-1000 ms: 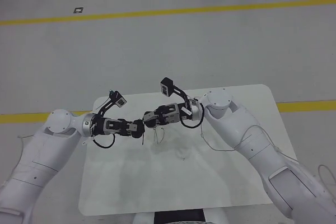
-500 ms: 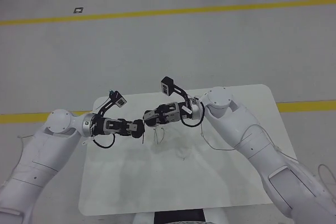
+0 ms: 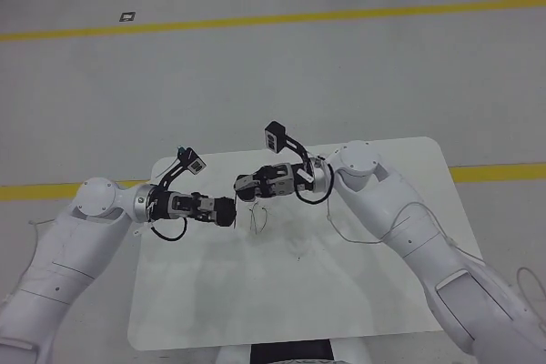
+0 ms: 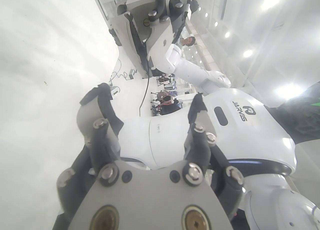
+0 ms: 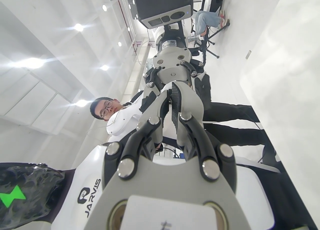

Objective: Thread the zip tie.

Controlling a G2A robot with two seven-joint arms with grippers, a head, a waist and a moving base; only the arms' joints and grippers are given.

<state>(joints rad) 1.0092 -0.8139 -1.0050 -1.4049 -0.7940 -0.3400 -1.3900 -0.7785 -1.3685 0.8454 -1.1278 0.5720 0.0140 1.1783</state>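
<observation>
A thin dark zip tie (image 3: 257, 217) hangs over the white table (image 3: 364, 300), just under my right gripper (image 3: 242, 186). In the right wrist view that gripper (image 5: 171, 93) has its fingers pressed nearly together, with the tie too thin to make out between them. My left gripper (image 3: 229, 211) faces it from a short way off. In the left wrist view it (image 4: 150, 95) stands open with nothing between its fingers. There the zip tie (image 4: 120, 73) shows as a curled line beside the tip of the right arm (image 4: 160, 40).
Both grippers hover over the far left part of the table. A thin cable (image 3: 346, 232) droops from the right arm onto the tabletop. A small dark speck (image 3: 298, 257) lies near the middle. Yellow floor lines (image 3: 491, 170) run beyond the table's edges.
The two grippers have drawn slightly apart. The right one has shifted a little toward the table's far edge with the tie hanging under it.
</observation>
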